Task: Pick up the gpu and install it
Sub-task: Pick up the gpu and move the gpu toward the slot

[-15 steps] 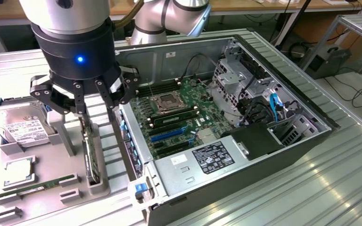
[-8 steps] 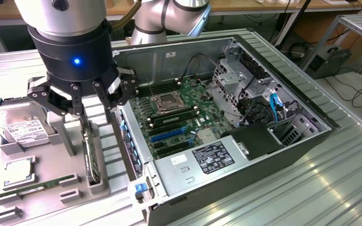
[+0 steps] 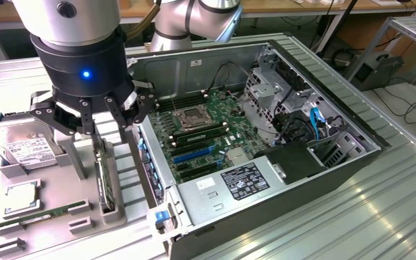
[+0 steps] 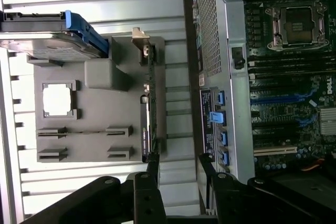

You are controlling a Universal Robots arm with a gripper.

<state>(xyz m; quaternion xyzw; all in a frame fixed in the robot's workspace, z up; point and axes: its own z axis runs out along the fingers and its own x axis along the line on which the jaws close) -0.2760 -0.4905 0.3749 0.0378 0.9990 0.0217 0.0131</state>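
Table (image 3: 389,211): ribbed pale metal slats.
Computer case (image 3: 316,179): open, lying on its side, toward the exterior view's right.
Grey fixture (image 4: 105,111): just beside the case, on the exterior view's left, apparently flat on the slats.

Exterior view, lower left: gpu (image 3: 105,181) on edge in holder (image 3: 58,230) on worktop (image 3: 389,216). Hard drive (image 3: 21,146) in holder's upper-left part. Hand (image 3: 96,130) above gpu. Computer case (image 3: 352,162) right of holder.
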